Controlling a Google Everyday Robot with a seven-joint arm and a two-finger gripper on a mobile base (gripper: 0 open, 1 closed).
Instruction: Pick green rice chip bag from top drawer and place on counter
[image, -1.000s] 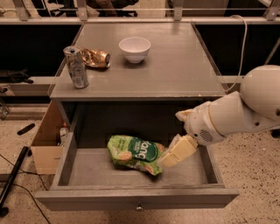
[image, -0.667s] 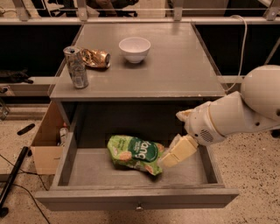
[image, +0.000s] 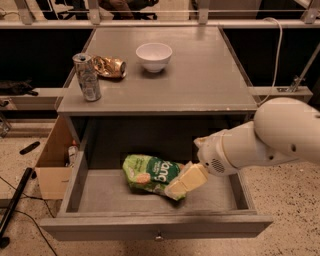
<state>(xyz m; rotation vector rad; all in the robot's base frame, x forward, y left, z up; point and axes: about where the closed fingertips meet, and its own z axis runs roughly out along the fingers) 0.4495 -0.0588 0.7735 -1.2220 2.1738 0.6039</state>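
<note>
The green rice chip bag (image: 149, 174) lies flat in the middle of the open top drawer (image: 100, 197), logo up. My gripper (image: 184, 183) comes in from the right on the white arm (image: 260, 140) and sits low in the drawer, right at the bag's right end and overlapping it. The bag rests on the drawer bottom. The counter (image: 205, 75) is the grey cabinet top above the drawer.
On the counter stand a white bowl (image: 154, 56) at the back middle, a drink can (image: 87, 77) at the left edge and a crushed gold can behind it. A cardboard box (image: 52, 165) sits on the floor left of the drawer. Cables lie at the far left.
My gripper has moved left and slightly down, from beside the bag's right end to over it. The bag has stayed in place.
</note>
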